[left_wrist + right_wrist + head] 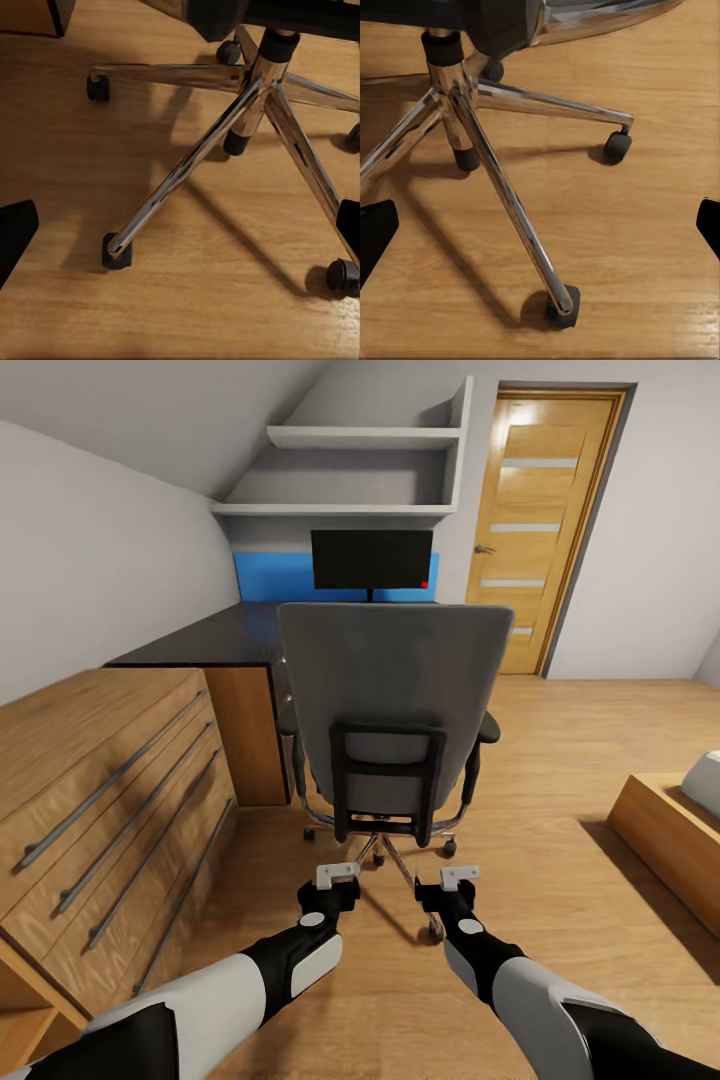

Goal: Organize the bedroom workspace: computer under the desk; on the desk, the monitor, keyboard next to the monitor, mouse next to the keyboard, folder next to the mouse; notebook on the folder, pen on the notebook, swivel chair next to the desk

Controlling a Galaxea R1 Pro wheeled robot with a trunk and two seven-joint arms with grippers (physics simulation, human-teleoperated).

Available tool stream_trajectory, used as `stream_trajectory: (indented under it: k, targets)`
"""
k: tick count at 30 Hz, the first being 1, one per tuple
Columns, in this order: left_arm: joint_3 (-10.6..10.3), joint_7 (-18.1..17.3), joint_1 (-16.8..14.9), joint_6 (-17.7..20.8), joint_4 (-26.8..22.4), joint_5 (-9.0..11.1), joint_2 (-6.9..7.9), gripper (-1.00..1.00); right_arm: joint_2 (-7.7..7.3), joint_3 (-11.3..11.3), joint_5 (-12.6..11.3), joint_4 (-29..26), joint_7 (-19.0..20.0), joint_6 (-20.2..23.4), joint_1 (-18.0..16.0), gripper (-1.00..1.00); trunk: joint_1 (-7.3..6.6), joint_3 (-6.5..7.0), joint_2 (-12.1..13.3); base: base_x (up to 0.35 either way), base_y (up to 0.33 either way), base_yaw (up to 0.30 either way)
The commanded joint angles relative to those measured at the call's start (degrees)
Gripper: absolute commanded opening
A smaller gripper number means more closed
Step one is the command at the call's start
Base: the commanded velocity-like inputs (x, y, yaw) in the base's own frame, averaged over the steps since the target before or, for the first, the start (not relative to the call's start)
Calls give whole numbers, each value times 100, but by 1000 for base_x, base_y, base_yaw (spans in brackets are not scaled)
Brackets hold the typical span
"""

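The grey swivel chair [395,710] stands right in front of me, its back toward me. Behind it the black monitor [371,558] sits on the black desk [215,632]. The chair's back hides its seat and part of the desk top; the folder, keyboard, mouse, notebook, pen and computer are out of view. My left gripper [337,875] and right gripper [460,877] hover low behind the chair, both open and empty. The wrist views look down on the chrome star base [247,97] [457,90], with dark fingertips [15,232] [375,232] wide apart.
A light wooden drawer chest [110,800] lines the left side. A wooden door [535,530] is at the back right, and white shelves [350,470] hang above the desk. A low wooden bed frame [665,840] juts in at the right. Wood plank floor lies between.
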Motion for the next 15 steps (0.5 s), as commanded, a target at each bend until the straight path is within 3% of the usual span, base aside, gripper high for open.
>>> stream_trajectory:
  k: [1,15]
  targets:
    - [-47,23,-7,-35,-2,56,0,100,2,-41,60,6,-25,-16,-4,100,-2,-6,-3,0,0,0]
    - [-35,29,-7,-38,1,54,0,100,7,-41,60,6,-31,-16,-4,100,-2,-2,-3,0,0,0]
